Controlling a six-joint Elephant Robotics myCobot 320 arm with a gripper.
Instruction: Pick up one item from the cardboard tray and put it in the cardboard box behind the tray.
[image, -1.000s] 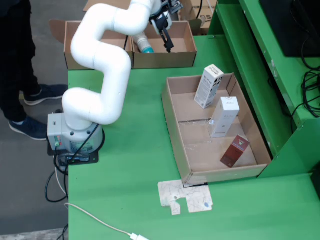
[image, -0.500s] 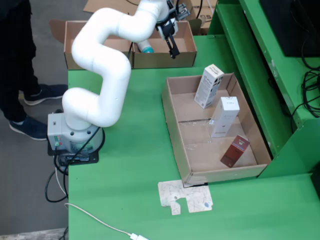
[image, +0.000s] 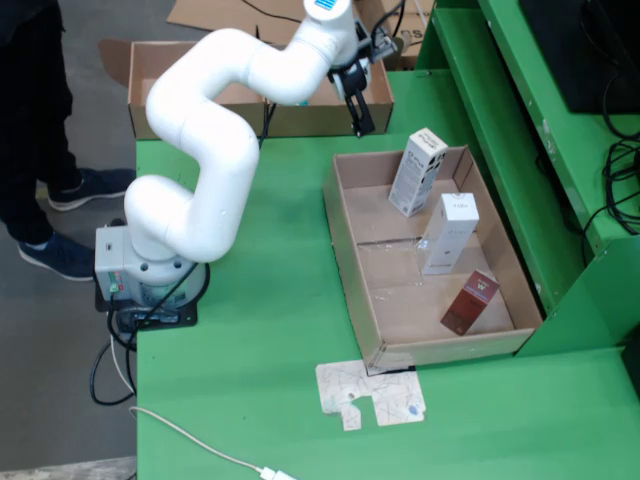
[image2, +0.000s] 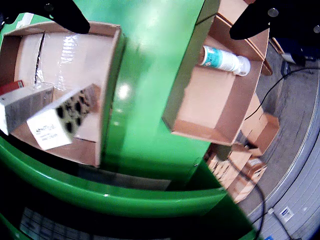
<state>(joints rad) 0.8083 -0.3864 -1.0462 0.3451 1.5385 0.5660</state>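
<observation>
Your gripper hangs wide open and empty above the near wall of the box. The three cartons wait in the tray; the nearest carton leans at about four o'clock from the fingers, its long axis near upright.

Bare green table lies open between tray and box; three cartons crowd the tray's right side

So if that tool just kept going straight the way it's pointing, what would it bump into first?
Probably the bare green table between the cardboard tray and the cardboard box; the open tool looks straight down on that strip, though depth is hard to judge.
</observation>
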